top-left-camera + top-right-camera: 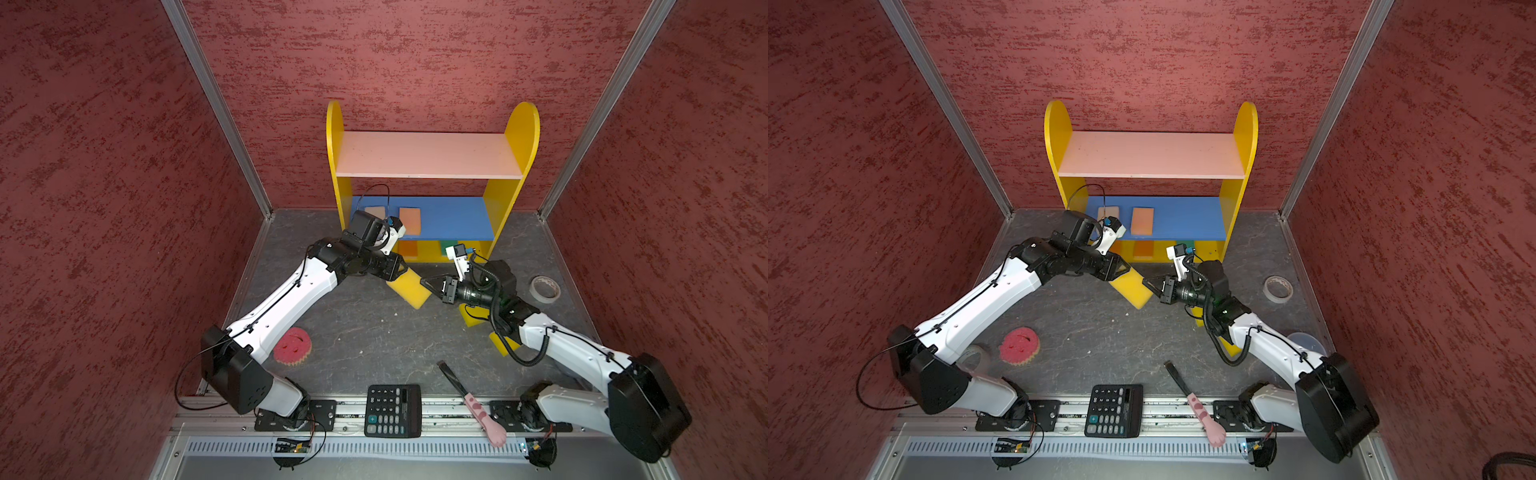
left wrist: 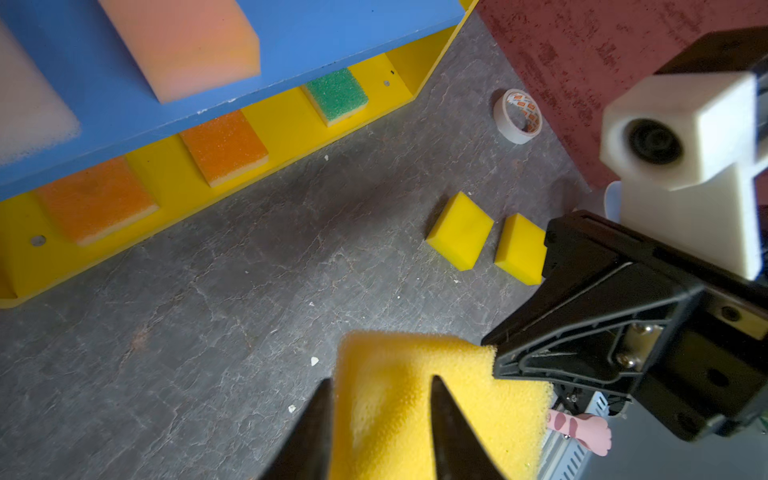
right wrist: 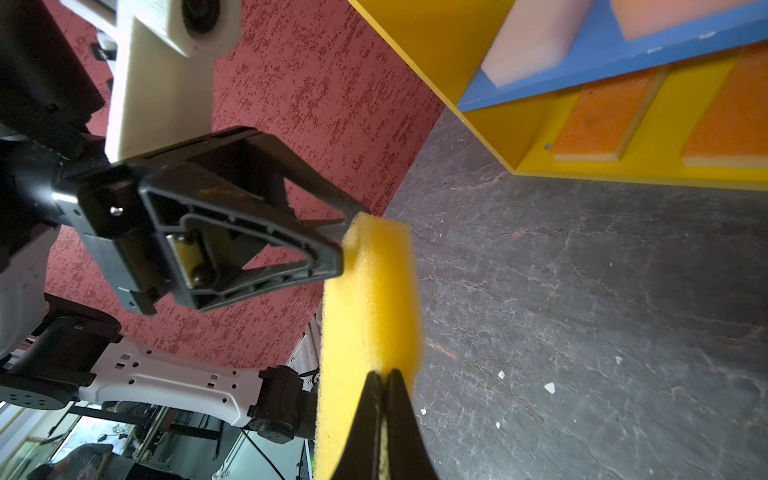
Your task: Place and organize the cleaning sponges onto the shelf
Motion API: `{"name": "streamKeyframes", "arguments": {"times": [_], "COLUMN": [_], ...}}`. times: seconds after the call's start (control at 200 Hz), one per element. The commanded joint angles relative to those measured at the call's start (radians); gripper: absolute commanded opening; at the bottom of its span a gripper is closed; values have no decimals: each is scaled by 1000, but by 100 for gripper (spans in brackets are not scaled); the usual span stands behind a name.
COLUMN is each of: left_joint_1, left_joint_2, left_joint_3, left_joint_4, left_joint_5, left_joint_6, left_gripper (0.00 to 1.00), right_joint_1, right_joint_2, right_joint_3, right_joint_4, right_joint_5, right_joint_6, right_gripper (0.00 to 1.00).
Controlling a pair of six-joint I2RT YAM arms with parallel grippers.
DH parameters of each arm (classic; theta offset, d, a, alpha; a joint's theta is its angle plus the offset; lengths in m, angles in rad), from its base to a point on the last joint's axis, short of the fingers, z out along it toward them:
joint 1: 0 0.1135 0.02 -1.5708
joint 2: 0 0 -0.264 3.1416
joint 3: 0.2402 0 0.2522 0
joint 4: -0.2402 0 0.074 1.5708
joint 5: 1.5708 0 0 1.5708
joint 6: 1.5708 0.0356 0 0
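Observation:
A long yellow sponge (image 1: 409, 289) hangs above the table between both arms, in front of the shelf (image 1: 428, 153). My right gripper (image 3: 384, 372) is shut on its near end, pinching the foam thin. My left gripper (image 2: 380, 380) is open, its jaws standing apart around the other end. A peach sponge (image 1: 410, 220) and a cream-white one (image 1: 374, 212) lie on the blue board. Orange sponges (image 2: 224, 145) and a green one (image 2: 336, 95) lie on the bottom board. Two small yellow sponges (image 2: 460, 230) rest on the table under my right arm. The round pink sponge (image 1: 292, 347) lies beside my left arm.
A black calculator (image 1: 392, 410) and a pink-handled brush (image 1: 473, 405) lie at the front edge. A tape roll (image 1: 544, 289) sits right of the shelf, and another roll (image 1: 976, 357) shows under my left arm. Red walls close in three sides.

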Motion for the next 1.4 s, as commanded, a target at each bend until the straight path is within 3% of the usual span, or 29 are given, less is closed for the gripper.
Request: {"name": "streamKeyframes", "arguments": {"times": [0.0,0.095,0.115,0.276,0.456,0.852,1.127,1.393], "left_joint_1": [69,158,177,282,322,371,384,384], "left_joint_2": [-49,-97,-111,-263,-386,-483,-460,-450], "left_joint_3": [-48,-108,-124,-243,-281,-309,-313,-309], "left_joint_4": [90,162,178,282,267,276,311,302], "left_joint_5": [155,220,234,250,196,160,205,222], "left_joint_6": [-65,-146,-166,-239,-256,-295,-308,-319], "left_gripper": [78,91,100,99,99,99,100,100], "right_joint_1": [1,0,-1,-17,-81,-252,-288,-295], "right_joint_2": [-7,-13,-16,-7,36,293,420,503], "right_joint_3": [70,124,132,234,327,424,441,490], "right_joint_4": [-56,-132,-146,-292,-349,-220,-68,-41], "right_joint_5": [46,93,108,301,500,526,589,678], "right_joint_6": [-72,-135,-150,-250,-306,-263,-152,-106], "right_gripper": [0,0,0,0,0,0,0,0]}}
